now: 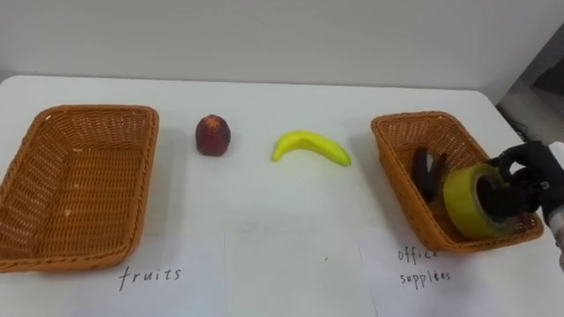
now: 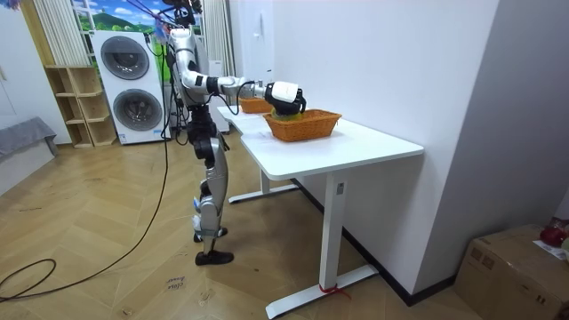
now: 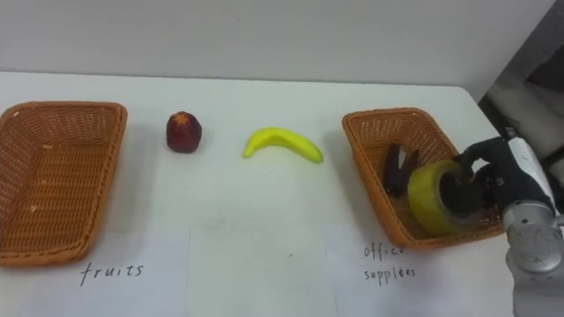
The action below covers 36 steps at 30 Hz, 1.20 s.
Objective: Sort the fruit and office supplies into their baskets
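My right hand (image 1: pixel 527 180) (image 3: pixel 489 176) holds a yellow roll of tape (image 1: pixel 470 201) (image 3: pixel 435 197) on edge inside the right wicker basket (image 1: pixel 398 132) (image 3: pixel 366 126), labelled for office supplies; its fingers curl into the roll's core. A black stapler-like item (image 1: pixel 428 170) (image 3: pixel 397 169) lies in that basket beside the tape. A yellow banana (image 1: pixel 310 146) (image 3: pixel 283 143) and a dark red fruit (image 1: pixel 212 135) (image 3: pixel 183 131) rest on the white table (image 1: pixel 264 229) between the baskets. The left wicker basket (image 1: pixel 53 123) (image 3: pixel 26 119), labelled fruits, holds nothing.
Paper labels (image 1: pixel 151 276) (image 1: pixel 423 265) lie at the table's front edge before each basket. In the room view I stand at the long side of the white table (image 2: pixel 356 147), right arm stretched over the near basket (image 2: pixel 307 124). A cardboard box (image 2: pixel 516 262) sits on the floor.
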{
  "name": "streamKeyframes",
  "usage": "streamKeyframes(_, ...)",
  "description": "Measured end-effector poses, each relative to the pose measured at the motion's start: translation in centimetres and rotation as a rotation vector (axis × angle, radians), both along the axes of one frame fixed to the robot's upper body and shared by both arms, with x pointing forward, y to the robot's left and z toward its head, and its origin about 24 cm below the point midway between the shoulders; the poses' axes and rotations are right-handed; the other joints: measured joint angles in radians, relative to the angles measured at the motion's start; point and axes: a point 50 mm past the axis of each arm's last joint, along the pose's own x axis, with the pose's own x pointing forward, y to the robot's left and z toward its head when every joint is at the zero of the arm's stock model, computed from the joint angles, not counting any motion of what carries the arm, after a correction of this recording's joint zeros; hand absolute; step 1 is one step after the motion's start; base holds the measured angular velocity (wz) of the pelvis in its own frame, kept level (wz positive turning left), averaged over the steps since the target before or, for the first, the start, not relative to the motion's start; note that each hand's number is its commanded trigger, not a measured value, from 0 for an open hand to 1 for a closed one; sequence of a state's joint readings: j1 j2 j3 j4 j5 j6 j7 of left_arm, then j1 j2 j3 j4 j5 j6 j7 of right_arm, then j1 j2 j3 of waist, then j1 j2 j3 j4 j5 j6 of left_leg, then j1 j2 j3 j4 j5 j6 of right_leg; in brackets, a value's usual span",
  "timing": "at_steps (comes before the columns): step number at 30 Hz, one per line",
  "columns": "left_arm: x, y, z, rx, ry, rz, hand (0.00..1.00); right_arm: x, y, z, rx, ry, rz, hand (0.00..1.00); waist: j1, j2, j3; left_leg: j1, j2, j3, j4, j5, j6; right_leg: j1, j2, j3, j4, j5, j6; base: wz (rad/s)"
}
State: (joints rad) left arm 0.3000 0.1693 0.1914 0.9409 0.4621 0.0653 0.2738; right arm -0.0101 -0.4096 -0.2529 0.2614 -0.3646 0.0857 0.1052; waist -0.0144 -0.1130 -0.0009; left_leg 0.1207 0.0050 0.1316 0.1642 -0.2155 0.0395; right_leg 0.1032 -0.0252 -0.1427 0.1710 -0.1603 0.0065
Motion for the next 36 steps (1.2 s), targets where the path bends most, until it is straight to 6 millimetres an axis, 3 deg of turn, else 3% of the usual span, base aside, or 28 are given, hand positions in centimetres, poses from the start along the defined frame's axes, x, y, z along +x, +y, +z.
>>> streamKeyframes(8, 0.6, 0.1, 0.3, 0.039, -0.029, -0.018, 0.00, -0.2, 1.0, -1.1, -0.011, 0.057, 0.052, 1.00, 0.001, 0.003, 0.0008, 0.001, 0.000, 0.002, -0.003, 0.000, 0.000, -0.001, 0.000, 0.002, 0.000, 0.000, 0.000, 0.00)
streamKeyframes(16, 0.7, -0.4, 0.1, 0.033, -0.021, -0.053, 0.00, -0.1, 1.6, -1.4, -0.020, 0.076, 0.079, 1.00, 0.024, 0.012, 0.0027, 0.013, 0.001, 0.005, -0.012, 0.000, 0.000, 0.005, 0.001, -0.001, -0.001, 0.000, 0.000, -0.01)
streamKeyframes(18, 0.6, -0.4, 0.1, 0.033, -0.016, -0.053, 0.00, -0.2, 1.6, -1.4, -0.020, 0.077, 0.079, 0.63, 0.024, 0.014, 0.0042, 0.013, 0.001, 0.005, -0.012, 0.000, 0.000, 0.005, 0.001, -0.002, -0.001, 0.000, 0.000, 0.00)
streamKeyframes(19, 0.5, -0.4, 0.0, 0.031, -0.012, -0.052, 0.00, -0.1, 1.6, -1.4, -0.020, 0.076, 0.080, 0.21, 0.024, 0.015, 0.0043, 0.013, 0.001, 0.005, -0.012, 0.000, 0.000, 0.005, 0.001, -0.003, -0.001, 0.000, 0.000, 0.00)
streamKeyframes(20, 0.5, -0.4, 0.0, 0.031, -0.010, -0.052, 0.00, -0.1, 1.6, -1.4, -0.020, 0.076, 0.080, 0.00, 0.024, 0.016, 0.0041, 0.013, 0.001, 0.005, -0.012, 0.000, 0.000, 0.005, 0.001, -0.004, -0.001, 0.000, 0.000, 0.00)
streamKeyframes(36, 0.4, -0.5, 0.0, 0.027, -0.005, -0.054, 0.00, -0.1, 1.7, -1.3, -0.020, 0.060, 0.080, 0.00, 0.029, 0.012, 0.0026, 0.014, 0.001, 0.005, -0.013, 0.000, 0.000, 0.007, 0.002, 0.001, -0.001, 0.000, 0.000, 0.00)
